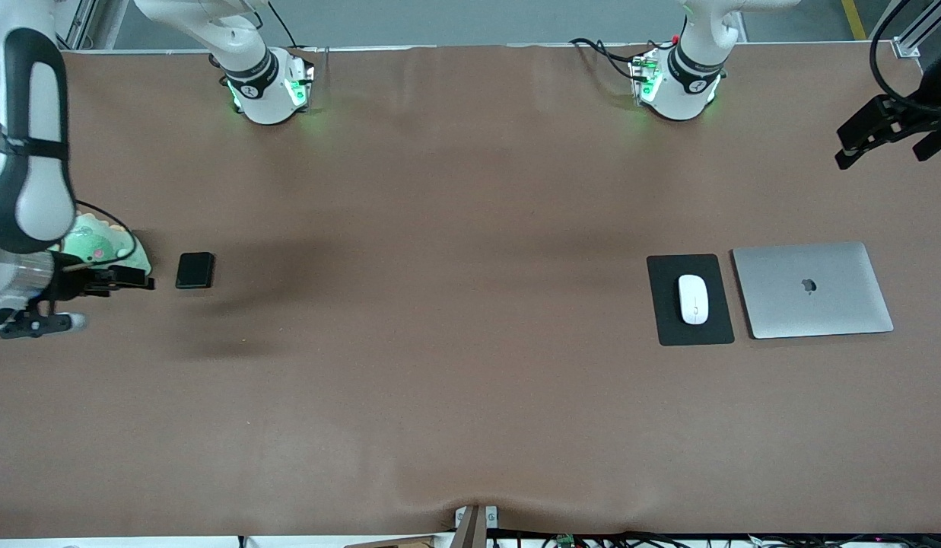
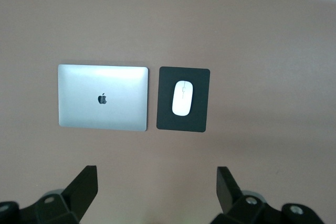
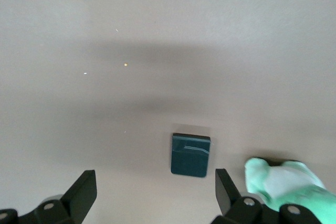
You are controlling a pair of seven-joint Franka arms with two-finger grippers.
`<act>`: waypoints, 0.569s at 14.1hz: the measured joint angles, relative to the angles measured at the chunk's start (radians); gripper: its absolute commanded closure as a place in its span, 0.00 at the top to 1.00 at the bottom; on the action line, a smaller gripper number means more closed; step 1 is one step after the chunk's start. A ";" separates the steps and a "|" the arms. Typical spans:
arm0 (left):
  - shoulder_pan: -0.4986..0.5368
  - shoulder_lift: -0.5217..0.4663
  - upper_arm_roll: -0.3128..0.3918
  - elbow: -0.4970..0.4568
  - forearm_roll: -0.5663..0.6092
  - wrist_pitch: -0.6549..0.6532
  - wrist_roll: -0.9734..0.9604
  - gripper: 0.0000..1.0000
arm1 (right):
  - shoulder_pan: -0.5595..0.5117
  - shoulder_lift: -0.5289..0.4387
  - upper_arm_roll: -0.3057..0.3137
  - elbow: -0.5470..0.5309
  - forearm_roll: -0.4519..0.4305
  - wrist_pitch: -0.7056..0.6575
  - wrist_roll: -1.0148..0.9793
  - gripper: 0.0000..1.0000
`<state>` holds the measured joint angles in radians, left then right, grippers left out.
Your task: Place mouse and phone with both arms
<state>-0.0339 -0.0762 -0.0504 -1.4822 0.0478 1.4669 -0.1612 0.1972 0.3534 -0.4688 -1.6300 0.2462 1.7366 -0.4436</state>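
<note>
Lowest toward the front camera, the mouse (image 1: 693, 298) lies on a black mat (image 1: 689, 335), just beside a closed silver laptop (image 1: 812, 289). I see the left gripper (image 2: 157, 184) up over the bench (image 1: 455, 380), fingers (image 2: 84, 184) spread wide, holding nothing, well apart from the mouse. Right gripper (image 3: 155, 192): fingers (image 3: 84, 190) equally wide, empty, above the phone (image 1: 195, 270), not touching. A pale green object (image 1: 97, 243) lies beside the phone.
</note>
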 measured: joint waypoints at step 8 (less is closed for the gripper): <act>0.008 0.005 0.001 0.004 0.000 -0.001 0.001 1.00 | -0.010 -0.099 -0.016 0.235 -0.108 -0.286 0.000 1.00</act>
<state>-0.0254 -0.0714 -0.0497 -1.4786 0.0478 1.4663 -0.1607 0.1874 0.2541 -0.4849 -1.3951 0.1383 1.4504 -0.4437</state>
